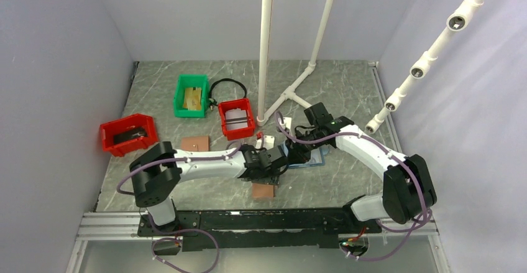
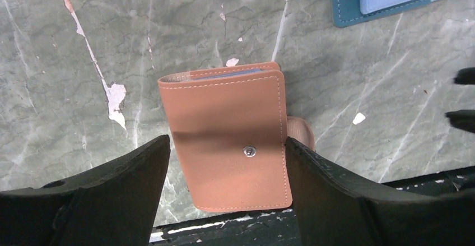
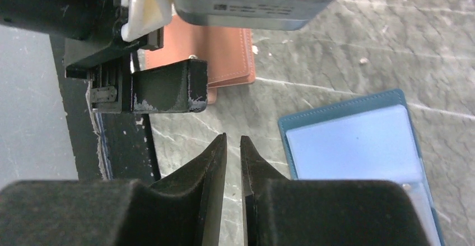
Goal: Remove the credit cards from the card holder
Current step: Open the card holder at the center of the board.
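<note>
brown leather-look card holder lies folded flat on the table, right between the fingers of the left tool. that tool is released, jaws spread wide and gripping nothing. one finger sits just beside the holder's tab side, the other stands a little apart from it. the snap stud is bare and the tab pokes out from under the cover, so the holder looks unfastened. no credit cards can be made out, only a pale blue sliver at the edge ahead of the tool.

the right tool is clenched on nothing over bare table, with the brown holder ahead of it and an all-blue holder close beside it.

the likely step is opening the cover. it would go best with one tool pinning the lower half while the other lifts the top flap at its free edge, keeping clear of the blue holder.
</note>
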Controlling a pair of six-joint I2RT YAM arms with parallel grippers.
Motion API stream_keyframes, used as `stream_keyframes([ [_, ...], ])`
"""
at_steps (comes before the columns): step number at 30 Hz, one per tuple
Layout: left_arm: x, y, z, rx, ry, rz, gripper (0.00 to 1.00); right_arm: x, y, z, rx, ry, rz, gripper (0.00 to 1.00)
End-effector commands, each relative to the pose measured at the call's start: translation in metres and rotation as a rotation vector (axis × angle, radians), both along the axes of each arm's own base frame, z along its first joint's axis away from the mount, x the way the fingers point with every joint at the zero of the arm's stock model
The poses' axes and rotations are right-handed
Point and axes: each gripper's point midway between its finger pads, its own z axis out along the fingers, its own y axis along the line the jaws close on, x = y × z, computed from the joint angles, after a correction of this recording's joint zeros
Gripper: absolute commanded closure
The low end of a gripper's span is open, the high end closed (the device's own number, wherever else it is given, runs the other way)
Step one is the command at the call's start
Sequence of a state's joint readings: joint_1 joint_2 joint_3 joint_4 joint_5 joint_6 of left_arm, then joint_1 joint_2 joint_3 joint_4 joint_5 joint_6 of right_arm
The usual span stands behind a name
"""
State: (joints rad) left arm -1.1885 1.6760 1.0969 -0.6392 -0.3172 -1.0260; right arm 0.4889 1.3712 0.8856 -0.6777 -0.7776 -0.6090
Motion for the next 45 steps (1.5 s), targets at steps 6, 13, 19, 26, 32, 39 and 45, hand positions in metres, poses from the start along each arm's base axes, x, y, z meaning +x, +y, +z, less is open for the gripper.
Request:
stream_keyframes([
  [6, 0.009, -0.002, -0.004, 0.122, 0.002, 0.044, 0.16, 0.012, -0.003, 0.008, 0.018, -0.033, -0.050, 0.82],
  [13, 0.008, -0.013, 0.004, 0.087, -0.012, 0.014, 0.15, 0.011, -0.003, 0.008, 0.017, -0.025, -0.047, 0.82],
  [19, 0.006, 0.008, -0.014, 0.210, 0.006, 0.043, 0.17, 0.010, -0.003, 0.009, 0.021, -0.025, -0.047, 0.82],
  [26, 0.005, 0.017, -0.006, 0.174, -0.020, 0.078, 0.42, 0.008, -0.003, 0.010, 0.028, -0.024, -0.034, 0.82],
  [32, 0.004, 0.010, 0.020, -0.092, -0.036, 0.091, 0.65, -0.004, 0.001, 0.019, 0.082, -0.027, 0.027, 0.82],
  [39, 0.003, 0.005, 0.017, -0.419, 0.060, 0.125, 1.00, -0.032, 0.024, 0.029, 0.160, -0.051, 0.164, 0.81],
  [45, 0.012, 0.002, 0.025, -0.595, 0.061, 0.174, 1.00, -0.032, 0.045, 0.012, 0.118, 0.016, 0.131, 0.88],
])
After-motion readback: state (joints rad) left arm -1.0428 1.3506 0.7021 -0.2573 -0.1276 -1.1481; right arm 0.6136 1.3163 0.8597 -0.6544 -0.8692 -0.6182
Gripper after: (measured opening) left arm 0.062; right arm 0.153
